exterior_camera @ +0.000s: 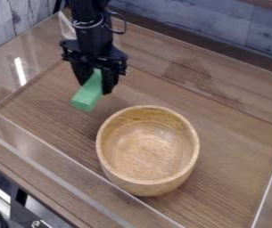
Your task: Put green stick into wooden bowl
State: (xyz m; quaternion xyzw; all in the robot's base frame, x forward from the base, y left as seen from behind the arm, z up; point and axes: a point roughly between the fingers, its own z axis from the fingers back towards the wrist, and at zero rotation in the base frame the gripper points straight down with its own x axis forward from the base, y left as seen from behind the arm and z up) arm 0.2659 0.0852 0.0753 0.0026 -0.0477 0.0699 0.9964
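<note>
From my feed the wooden bowl [148, 149] is pale, smooth-sanded wood with clear grain, pretty matt inside. The table [221, 98] looks like darker wood-grain laminate with a slight sheen. The green stick [88, 93] reads as flat, matt, maybe foam or painted wood, can't tell. The gripper [96, 82] is black, dull plastic or metal. Clear glossy acrylic walls [25, 62] throw reflections.

green stick [88, 93]: bright green | wooden bowl [149, 149]: light tan (grained)
</note>
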